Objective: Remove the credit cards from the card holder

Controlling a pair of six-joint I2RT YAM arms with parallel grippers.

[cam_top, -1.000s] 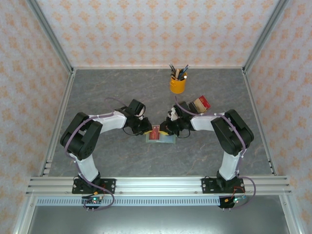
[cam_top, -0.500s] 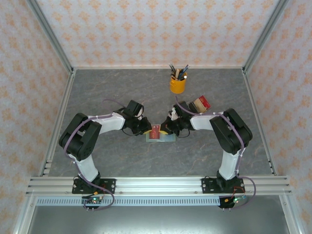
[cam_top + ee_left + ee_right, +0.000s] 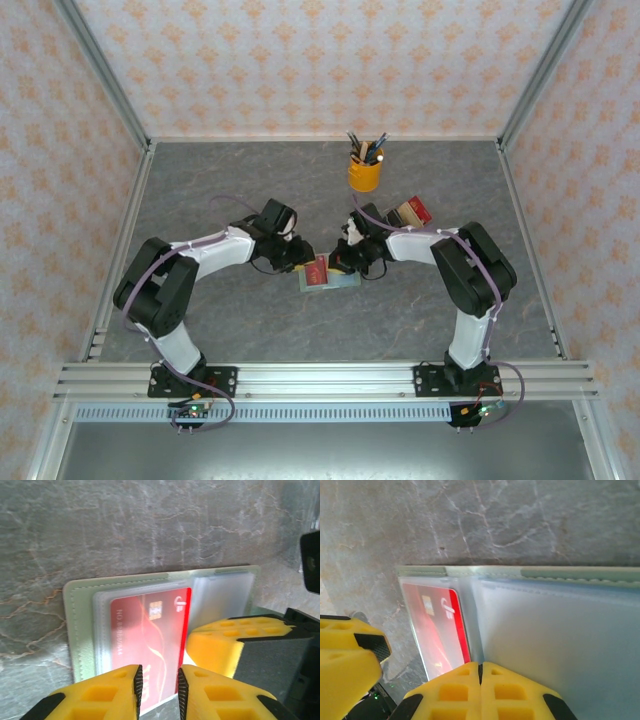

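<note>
The sage-green card holder (image 3: pixel 343 282) lies open on the table between both arms, its clear pockets up (image 3: pixel 77 625) (image 3: pixel 580 572). A red credit card (image 3: pixel 319 271) sits in the left pocket, its near end sticking out toward my left gripper (image 3: pixel 145 640) (image 3: pixel 437 630). My left gripper (image 3: pixel 302 262) (image 3: pixel 157 677) hovers over that end, its jaws a narrow gap apart with nothing pinched. My right gripper (image 3: pixel 343 266) (image 3: pixel 480 667) is shut, its tips resting on the holder by the fold, next to the card. The right-hand pocket looks pale and blank.
A yellow cup of pens (image 3: pixel 364 172) stands at the back centre. A cluster of dark, tan and red upright blocks (image 3: pixel 410 213) stands just behind my right arm. Patterned walls and metal rails enclose the table on all sides.
My left gripper's jaws have parted a little over the red card's end. My right gripper has closed fully and stays on the holder. The holder has turned slightly.
</note>
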